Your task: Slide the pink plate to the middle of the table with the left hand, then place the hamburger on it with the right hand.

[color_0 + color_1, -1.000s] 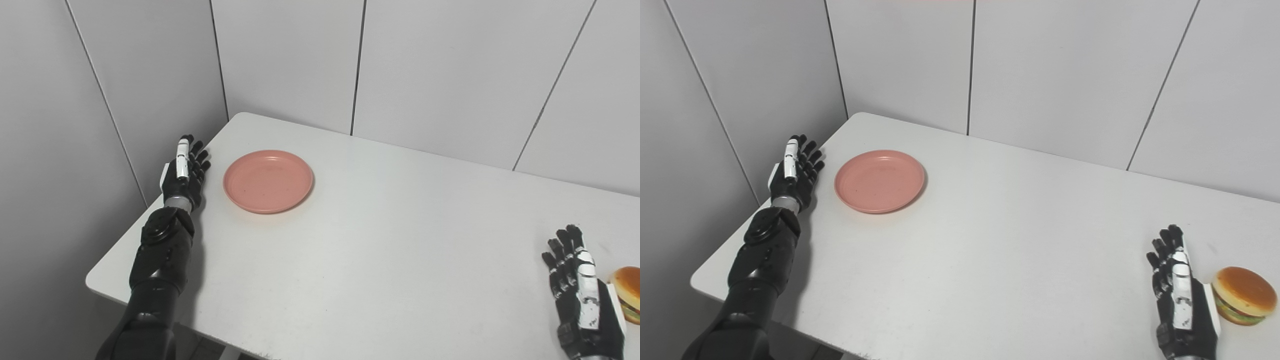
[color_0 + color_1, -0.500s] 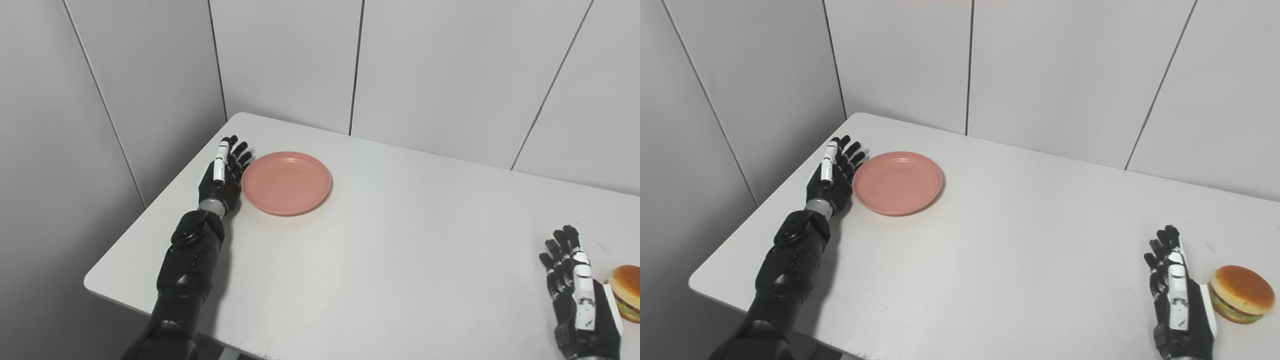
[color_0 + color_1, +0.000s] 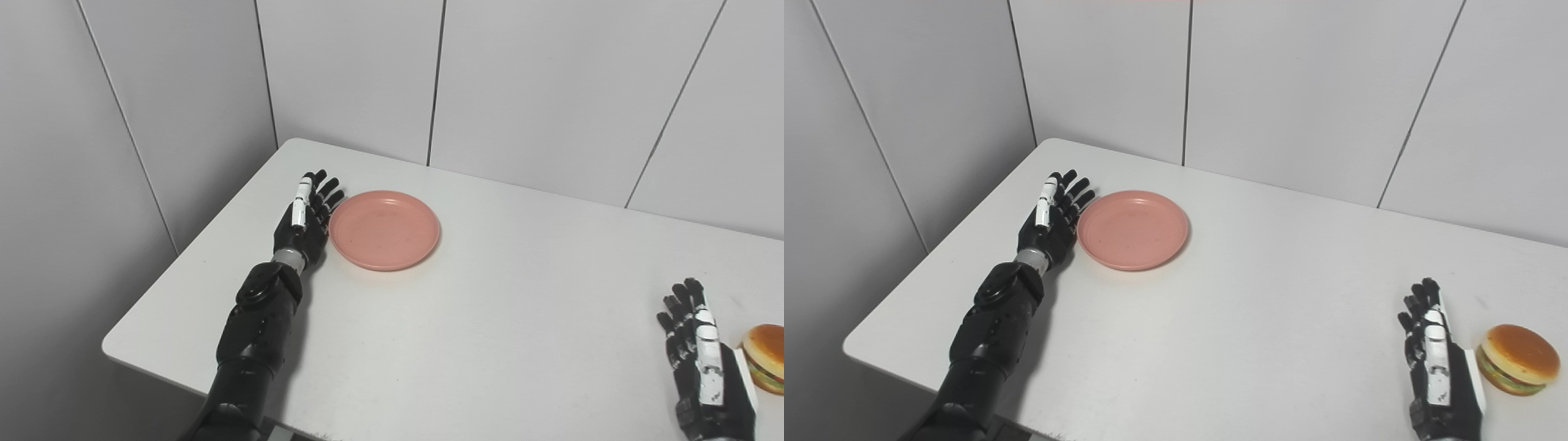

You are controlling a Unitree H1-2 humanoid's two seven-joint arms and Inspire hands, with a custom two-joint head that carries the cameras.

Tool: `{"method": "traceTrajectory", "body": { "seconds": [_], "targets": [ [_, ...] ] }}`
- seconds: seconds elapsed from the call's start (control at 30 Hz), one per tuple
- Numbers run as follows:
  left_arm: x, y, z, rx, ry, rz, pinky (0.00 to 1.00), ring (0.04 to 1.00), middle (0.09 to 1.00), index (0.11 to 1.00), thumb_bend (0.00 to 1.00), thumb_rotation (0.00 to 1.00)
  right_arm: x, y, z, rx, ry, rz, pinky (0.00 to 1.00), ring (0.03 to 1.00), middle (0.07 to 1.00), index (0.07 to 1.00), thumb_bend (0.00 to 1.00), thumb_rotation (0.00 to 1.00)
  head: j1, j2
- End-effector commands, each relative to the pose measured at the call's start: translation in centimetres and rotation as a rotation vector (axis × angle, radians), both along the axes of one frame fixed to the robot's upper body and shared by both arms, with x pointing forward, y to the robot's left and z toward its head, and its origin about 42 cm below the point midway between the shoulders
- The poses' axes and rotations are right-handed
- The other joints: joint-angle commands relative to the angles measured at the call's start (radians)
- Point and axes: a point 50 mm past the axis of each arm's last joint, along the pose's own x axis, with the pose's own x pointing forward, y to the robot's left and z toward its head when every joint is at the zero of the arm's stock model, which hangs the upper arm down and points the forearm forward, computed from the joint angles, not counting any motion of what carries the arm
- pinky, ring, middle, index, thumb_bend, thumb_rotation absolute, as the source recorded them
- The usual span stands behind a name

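The pink plate [image 3: 384,229] lies flat on the white table [image 3: 490,318], left of the table's middle. My left hand [image 3: 304,218] is open, edge-on to the table, with its fingers straight and its palm side pressed against the plate's left rim. The hamburger [image 3: 1518,359] sits near the table's right front, partly cut off in the left eye view. My right hand [image 3: 1434,360] stands open just left of the hamburger, fingers pointing away, with a small gap between them.
Grey wall panels [image 3: 343,73] close in behind and to the left of the table. The table's left edge [image 3: 184,257] runs well to the left of my left forearm. Bare tabletop lies between the plate and the hamburger.
My left hand swung right, met the plate's left rim and pushed the plate rightward across the table. My right hand stayed put beside the hamburger.
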Motion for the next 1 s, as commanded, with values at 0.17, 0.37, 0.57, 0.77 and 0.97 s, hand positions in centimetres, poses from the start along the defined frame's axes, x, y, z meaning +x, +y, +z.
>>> {"method": "traceTrajectory", "body": {
  "seconds": [0.17,0.37,0.57,0.77,0.97],
  "targets": [
    [-0.1,-2.1,-0.7,-0.016,0.048,-0.065,0.95,0.939,0.938,0.932,0.35,1.00,-1.1,0.6,-1.8,0.010,0.065,-0.009,1.00,0.985,0.978,0.984,0.23,1.00,-0.025,0.015],
    [-0.1,-3.5,-0.4,-0.041,0.035,-0.114,0.96,0.947,0.952,0.946,0.34,1.00,-1.2,1.0,-1.7,-0.014,0.064,-0.007,1.00,0.977,0.975,0.985,0.26,1.00,-0.056,0.028],
    [-0.1,-5.3,-0.5,-0.059,0.039,-0.162,0.95,0.923,0.930,0.924,0.35,1.00,-1.1,1.4,-1.8,-0.003,0.066,-0.014,0.98,0.964,0.963,0.972,0.30,1.00,-0.093,0.042],
    [-0.4,-7.5,-0.7,-0.069,0.052,-0.231,0.95,0.931,0.941,0.940,0.35,1.00,-0.9,1.8,-1.8,-0.009,0.070,-0.018,0.97,0.964,0.966,0.973,0.32,1.00,-0.125,0.051],
    [-1.1,-10.2,-0.6,-0.073,0.051,-0.304,0.94,0.924,0.928,0.928,0.35,1.00,-0.9,2.1,-1.8,-0.005,0.078,-0.022,0.99,0.978,0.975,0.976,0.31,1.00,-0.149,0.062]
  ]
}}
